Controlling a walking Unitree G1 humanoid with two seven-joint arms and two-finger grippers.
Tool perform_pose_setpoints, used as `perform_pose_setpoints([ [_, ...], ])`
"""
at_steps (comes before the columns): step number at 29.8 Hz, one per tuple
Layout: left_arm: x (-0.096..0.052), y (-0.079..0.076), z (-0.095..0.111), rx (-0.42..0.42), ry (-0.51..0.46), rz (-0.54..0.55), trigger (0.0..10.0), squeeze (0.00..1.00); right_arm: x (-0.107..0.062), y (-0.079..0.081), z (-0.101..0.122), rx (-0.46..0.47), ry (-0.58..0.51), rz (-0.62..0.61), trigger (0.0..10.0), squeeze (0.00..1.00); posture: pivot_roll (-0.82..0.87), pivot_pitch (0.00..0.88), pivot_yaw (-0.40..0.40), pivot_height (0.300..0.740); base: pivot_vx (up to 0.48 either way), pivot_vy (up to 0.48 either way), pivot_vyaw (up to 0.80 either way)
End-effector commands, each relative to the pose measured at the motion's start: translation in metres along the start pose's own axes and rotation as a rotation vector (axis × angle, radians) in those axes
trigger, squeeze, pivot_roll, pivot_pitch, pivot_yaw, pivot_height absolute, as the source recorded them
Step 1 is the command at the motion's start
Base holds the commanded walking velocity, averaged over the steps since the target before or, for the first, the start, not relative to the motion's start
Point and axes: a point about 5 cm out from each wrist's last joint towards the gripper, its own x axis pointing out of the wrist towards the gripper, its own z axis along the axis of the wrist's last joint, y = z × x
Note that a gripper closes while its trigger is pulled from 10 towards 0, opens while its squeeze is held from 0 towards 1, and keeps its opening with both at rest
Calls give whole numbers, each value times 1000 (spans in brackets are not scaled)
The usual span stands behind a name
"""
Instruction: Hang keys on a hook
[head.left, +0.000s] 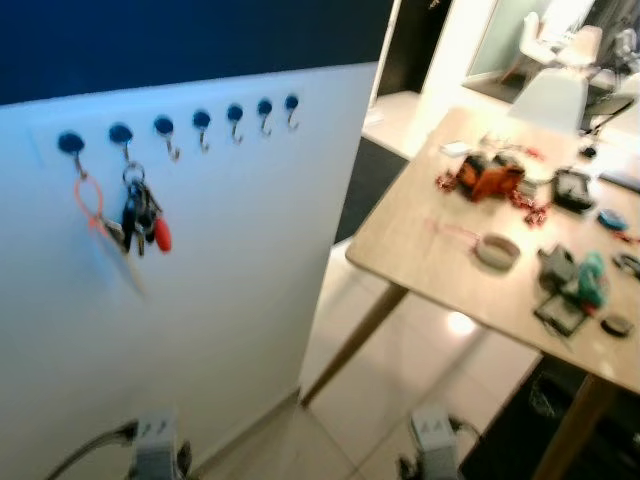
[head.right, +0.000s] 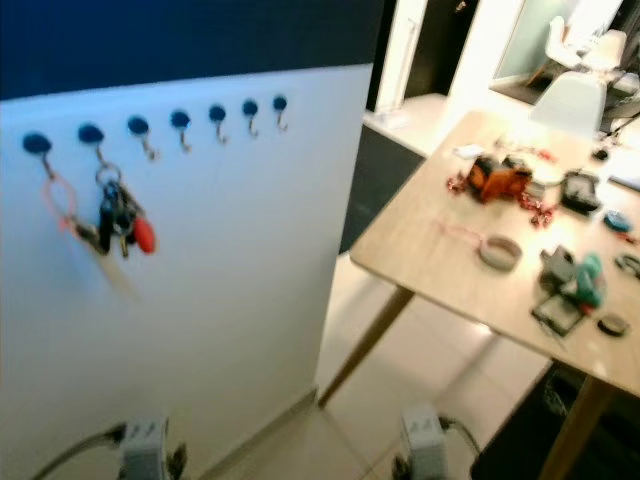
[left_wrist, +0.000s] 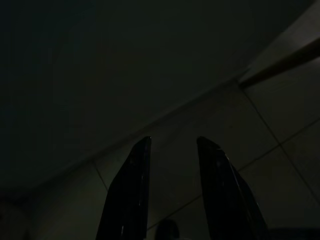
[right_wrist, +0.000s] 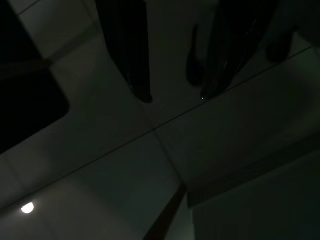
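Nearest the head camera: both silver arms hanging low at the bottom edge, idle, over pale floor tiles (head.left: 400, 330). Left gripper (left_wrist: 172, 145): both black fingers spread apart, nothing between them, aimed at tiled floor in deep shade. Right gripper (right_wrist: 175, 97): fingers likewise parted and empty, pointed at dim floor tiles. Above and ahead: white wall panel (head.left: 230, 300) carrying a row of seven blue-capped hooks (head.left: 202, 122). Bunch of keys (head.left: 140, 215) with a red fob, suspended by its ring from the second hook from the robot's left (head.left: 121, 135), hanging free against the panel. Orange loop (head.left: 88, 205) suspended from the first hook (head.left: 70, 143), just beside the keys; a pale tag apparently dangling below it, too blurred to identify. Remaining five hooks bare. To the robot's right: wooden table (head.left: 420, 250), well apart from the panel, holding an orange object (head.left: 490, 178), a pale ring (head.left: 497, 250), a teal item (head.left: 590, 275) and other small clutter. White chair (head.left: 550, 95) beyond the table. Judged status: hanging step complete, keys seated on a hook and released, neither gripper in contact with them. Judged remaining: nothing essential, apart from confirming the ring sits securely in the hook.
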Motion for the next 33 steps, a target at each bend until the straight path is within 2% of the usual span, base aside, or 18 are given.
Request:
perform_pose_setpoints([
  [1, 0, -3, 0, -9, -6, -7, 10000, 0, -3, -7, -5, -2, 15, -19, 10000, 0, 62, 43, -56, 740, 0, 0, -800],
  [11, 1, -5, 4, -43, -29, -4, 10000, 0, -1, -3, -1, -15, 0, 14, 10000, 0, 63, 44, -63, 740, 0, 0, -800],
  [33, 3, -8, 7, -34, -40, -22, 10000, 0, -1, 3, -2, -32, 4, 42, 10000, 0, 68, 36, -61, 740, 0, 0, -790],
])
